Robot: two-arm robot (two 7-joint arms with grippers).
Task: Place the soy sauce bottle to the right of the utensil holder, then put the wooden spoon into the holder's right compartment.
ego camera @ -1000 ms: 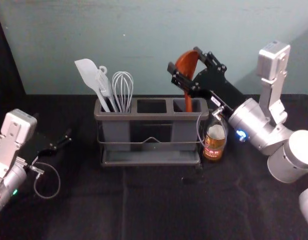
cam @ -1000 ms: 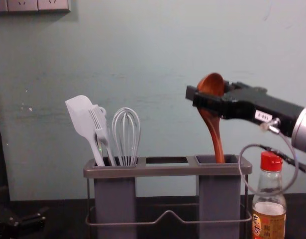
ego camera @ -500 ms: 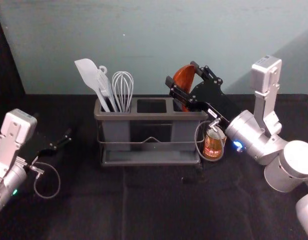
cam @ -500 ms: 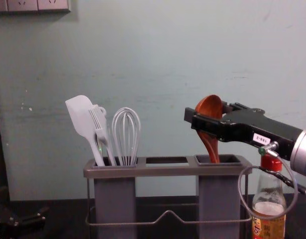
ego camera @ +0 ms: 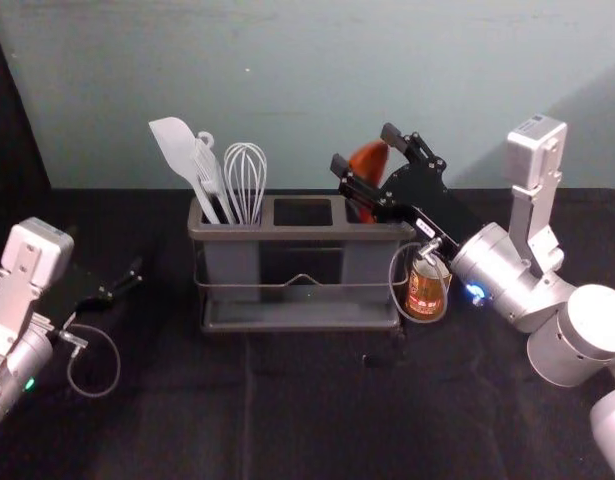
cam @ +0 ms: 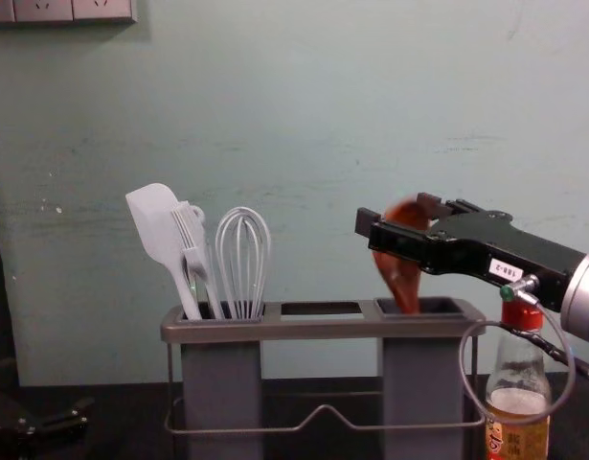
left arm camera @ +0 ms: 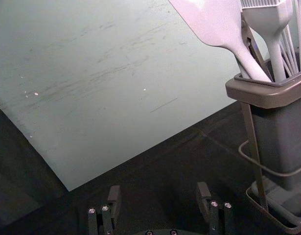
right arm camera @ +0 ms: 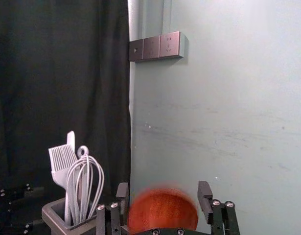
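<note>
a dark utensil holder [ego camera: 217,232] stands across the middle of my table in the head view, in the same spot as a second ago. my right gripper [ego camera: 365,149] reaches in from the right above its right compartment [cam: 423,383], lower than a second ago and nearly in place since the last frame; its fingers [right arm camera: 205,198] are now spread a little wider around the spoon's bowl, with a gap at one side. my left gripper [ego camera: 105,252] is parked at the left, fingers spread. the soy sauce bottle [cam: 519,436] stands upright just to the right of the holder, a cable loop [cam: 464,359] crossing in front. the wooden spoon [cam: 399,278], blurred, sits lower than in the last frame, bowl up between the fingers, handle pointing down into the right compartment, its long axis close to upright. a pale spatula [cam: 152,216], a whisk [cam: 243,259] and a brush [cam: 192,240] stand in the left compartment, unchanged.
</note>
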